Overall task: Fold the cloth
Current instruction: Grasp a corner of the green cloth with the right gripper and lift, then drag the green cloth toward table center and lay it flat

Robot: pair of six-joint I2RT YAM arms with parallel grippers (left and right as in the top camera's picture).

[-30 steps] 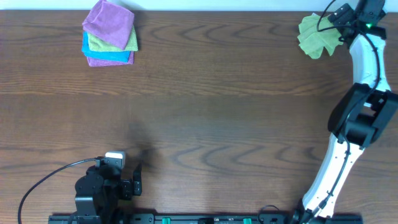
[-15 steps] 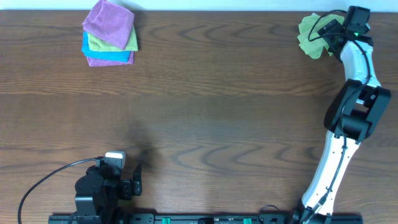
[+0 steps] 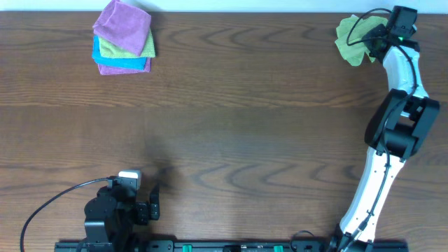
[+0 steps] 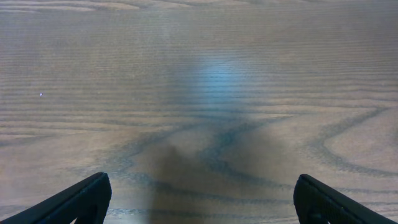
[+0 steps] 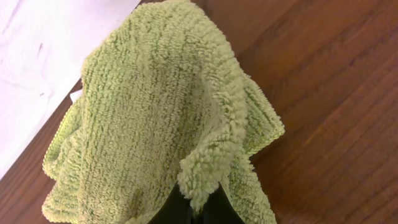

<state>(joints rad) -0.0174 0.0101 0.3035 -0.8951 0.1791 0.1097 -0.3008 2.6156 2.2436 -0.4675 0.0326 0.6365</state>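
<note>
The cloth (image 3: 349,39) is a crumpled light-green towel at the table's far right corner. In the right wrist view the cloth (image 5: 149,118) fills most of the frame, bunched up. My right gripper (image 3: 378,35) sits at its right edge, and in its own view the right gripper (image 5: 196,205) is shut on a fold of the cloth's near edge, pinched between the two dark fingers. My left gripper (image 3: 150,201) rests at the near left of the table, far from the cloth. Its left gripper (image 4: 200,198) jaws stand wide open over bare wood.
A stack of folded cloths (image 3: 124,37), purple on top with green, blue and purple below, lies at the far left. The table's far edge (image 5: 74,93) runs just behind the green cloth, with white floor beyond.
My right gripper moved onto the cloth's right edge and shut on a fold of it. The cloth has bunched slightly. The left arm has not moved.
</note>
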